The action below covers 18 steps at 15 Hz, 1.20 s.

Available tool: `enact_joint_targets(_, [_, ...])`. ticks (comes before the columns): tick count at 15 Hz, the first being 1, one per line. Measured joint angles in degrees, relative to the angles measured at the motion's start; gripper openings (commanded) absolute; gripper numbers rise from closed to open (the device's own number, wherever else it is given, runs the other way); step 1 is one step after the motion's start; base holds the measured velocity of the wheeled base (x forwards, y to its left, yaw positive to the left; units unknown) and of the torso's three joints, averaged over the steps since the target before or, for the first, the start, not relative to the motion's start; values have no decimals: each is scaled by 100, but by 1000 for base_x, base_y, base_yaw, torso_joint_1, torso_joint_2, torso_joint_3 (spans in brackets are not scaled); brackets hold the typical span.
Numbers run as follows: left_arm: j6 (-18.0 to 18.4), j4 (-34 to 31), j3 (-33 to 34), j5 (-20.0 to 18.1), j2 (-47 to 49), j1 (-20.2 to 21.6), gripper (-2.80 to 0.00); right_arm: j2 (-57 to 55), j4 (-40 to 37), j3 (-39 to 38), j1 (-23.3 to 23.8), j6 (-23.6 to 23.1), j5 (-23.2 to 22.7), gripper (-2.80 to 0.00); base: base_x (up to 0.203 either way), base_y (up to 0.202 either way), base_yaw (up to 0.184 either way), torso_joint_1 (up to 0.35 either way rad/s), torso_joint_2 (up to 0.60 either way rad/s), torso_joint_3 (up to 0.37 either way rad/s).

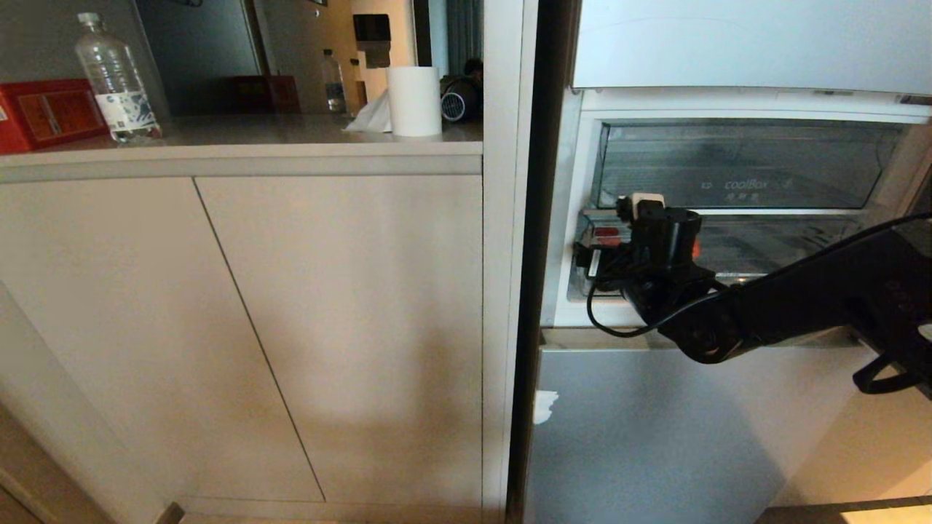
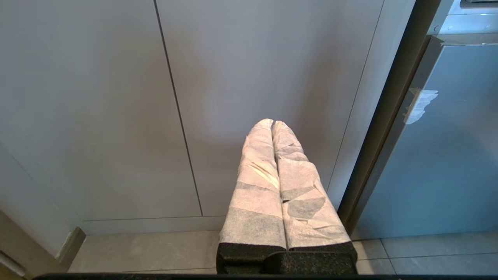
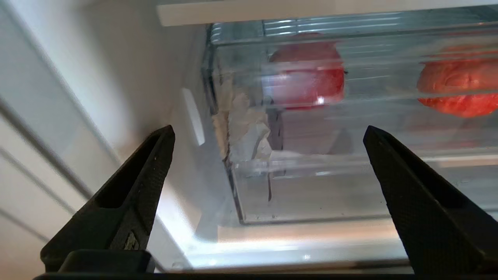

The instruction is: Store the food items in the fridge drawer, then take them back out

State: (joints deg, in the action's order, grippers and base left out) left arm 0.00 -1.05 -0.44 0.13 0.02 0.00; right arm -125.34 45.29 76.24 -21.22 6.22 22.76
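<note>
Left hand (image 2: pixel 272 124) sits mid-frame in the left wrist view, wrapped fingers pressed together, nothing between them, pointed at the cabinet doors (image 2: pixel 116 97); parked, no part in the job.

Head view, right of centre: right hand (image 1: pixel 593 256) is at the left end of the fridge drawer (image 1: pixel 786 247), just in front of its clear front wall. In the right wrist view its fingers (image 3: pixel 132 194) are spread wide w/ nothing between them.

Both food items are inside the drawer, seen thru the clear wall in the right wrist view: round red item (image 3: pixel 307 74) top centre, elongated red item (image 3: pixel 459 85) upper right, apart from each other.

Progress, as I judge it: items are in, so the storing part looks done or nearly so. Can't tell if the drawer is fully shut. Taking both back out is left.
</note>
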Motion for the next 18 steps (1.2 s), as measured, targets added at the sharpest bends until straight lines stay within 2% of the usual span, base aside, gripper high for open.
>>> enact_joint_targets(7, [0,0,0,2,0,0,-280,-285,2,360,0,15,13,0,0,0,0,0,0,0])
enact_joint_targets(8, [0,0,0,2,0,0,-280,-318,0,405,0,11,9,-280,0,0,0,0,0,0])
enact_joint_targets(18, [0,0,0,0,0,2,-280,-597,-15,854,-116,0,6,-280,0,0,0,0,0,0])
